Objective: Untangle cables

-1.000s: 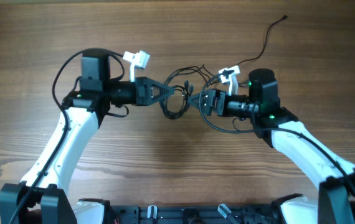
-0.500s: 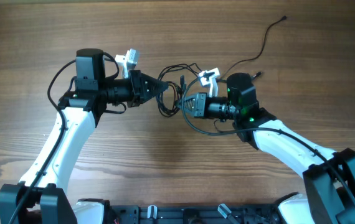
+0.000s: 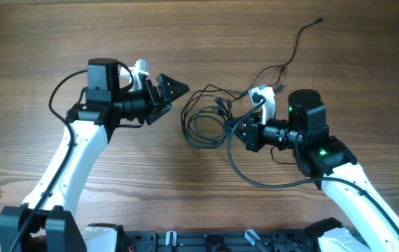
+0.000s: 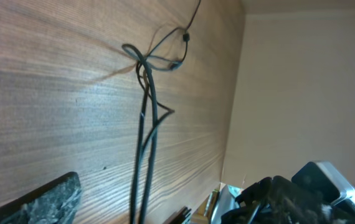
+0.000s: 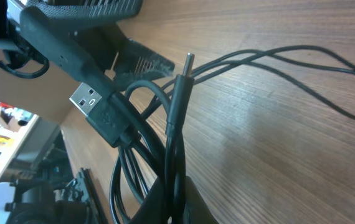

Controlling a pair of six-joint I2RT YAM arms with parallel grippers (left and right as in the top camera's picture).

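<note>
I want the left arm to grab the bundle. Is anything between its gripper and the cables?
Nothing visible stands in the way. The left gripper is open, with only bare table between it and the cables. The right gripper sits on the bundle's far side.

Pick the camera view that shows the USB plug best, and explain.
Right wrist: the USB plug sits close up among the cables, its metal mouth showing. Overhead shows only tiny dark ends; left wrist shows strands but no clear plug.
</note>
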